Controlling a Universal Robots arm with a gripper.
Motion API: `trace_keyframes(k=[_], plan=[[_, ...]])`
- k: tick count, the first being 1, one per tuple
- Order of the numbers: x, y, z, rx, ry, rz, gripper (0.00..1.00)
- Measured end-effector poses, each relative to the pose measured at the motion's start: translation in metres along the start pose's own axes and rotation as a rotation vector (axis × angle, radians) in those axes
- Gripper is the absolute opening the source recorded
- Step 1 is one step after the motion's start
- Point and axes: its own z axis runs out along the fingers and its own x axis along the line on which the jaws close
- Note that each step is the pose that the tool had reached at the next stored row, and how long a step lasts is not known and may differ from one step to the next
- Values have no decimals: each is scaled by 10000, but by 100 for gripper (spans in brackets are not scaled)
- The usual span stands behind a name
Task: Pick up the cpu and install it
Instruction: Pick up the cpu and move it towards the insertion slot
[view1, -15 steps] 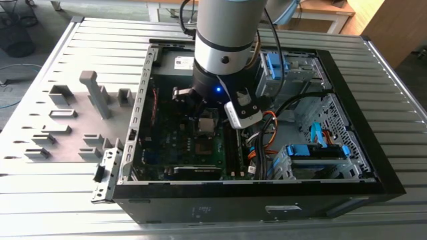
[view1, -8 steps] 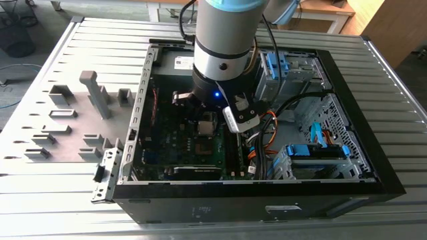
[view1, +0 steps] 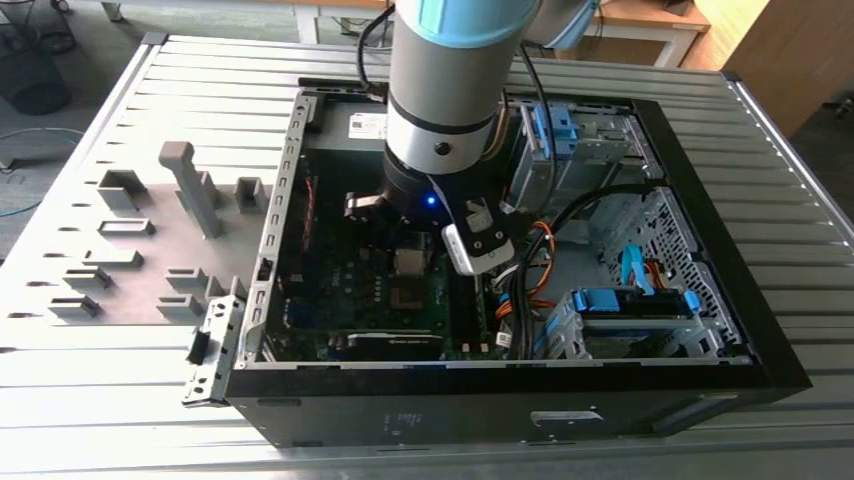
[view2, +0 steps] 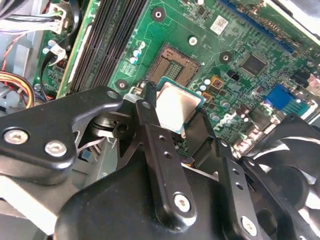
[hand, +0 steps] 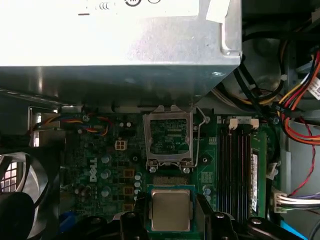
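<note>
Claw (view2: 176, 111) clamped on the cpu (view2: 179, 102), gripping opposite edges, silvery top up. In the second wrist view the chip sits just beside the open socket (view2: 172, 64), over the green motherboard (view2: 225, 35). Farther back is the grey power supply box (hand: 115, 45). All of it is inside the black computer case (view1: 467, 400), mid-counter (view1: 80, 400).

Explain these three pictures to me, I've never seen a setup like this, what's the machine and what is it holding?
A robot arm reaches down into an open desktop computer case lying on a slatted table. The exterior view looks on from outside; both wrist views come from cameras riding on the arm, looking at the green motherboard. The black gripper is shut on the cpu, a small silvery square chip, held just beside the open socket, not seated. The silver box is the power supply.
</note>
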Motion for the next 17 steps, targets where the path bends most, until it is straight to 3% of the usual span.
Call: trace_keyframes(k=[7,17], plan=[[44,-2,58,-2,-35,-2,47],[45,-8,206,-1,-39,-3,47]])
